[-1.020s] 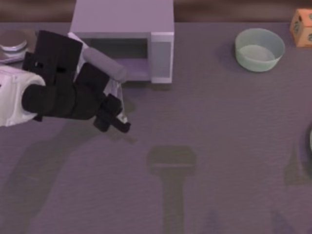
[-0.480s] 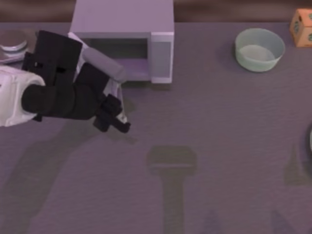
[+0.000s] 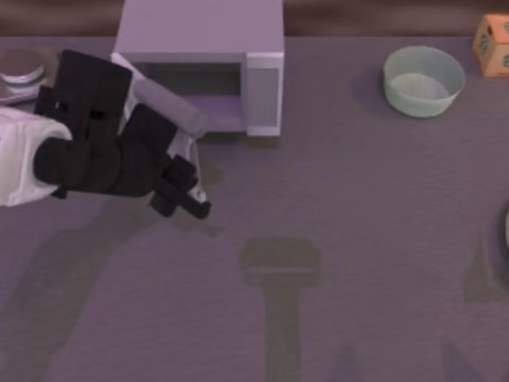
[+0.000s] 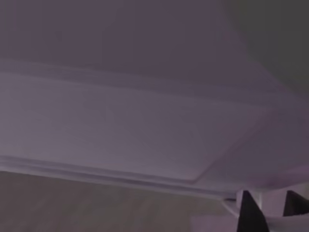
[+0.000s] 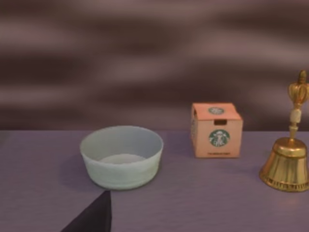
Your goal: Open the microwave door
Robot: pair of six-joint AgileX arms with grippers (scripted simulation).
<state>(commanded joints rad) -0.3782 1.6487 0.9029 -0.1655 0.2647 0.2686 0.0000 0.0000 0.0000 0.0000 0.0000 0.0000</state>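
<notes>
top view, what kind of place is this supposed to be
Probably a rendered kitchen-style tabletop: a microwave with its door swung open, a pale green bowl and a small coffee-brand carton sit on a purple-grey table.

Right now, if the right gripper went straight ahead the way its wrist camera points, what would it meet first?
Most likely the pale green bowl, which sits nearest and roughly ahead in the right wrist view. The orange carton and gold bell stand off to one side. Depth is hard to judge, so this is a tentative call.

Rendered tabletop: microwave [image 3: 203,48], bowl [image 3: 423,79], bell [image 5: 288,162].
</notes>
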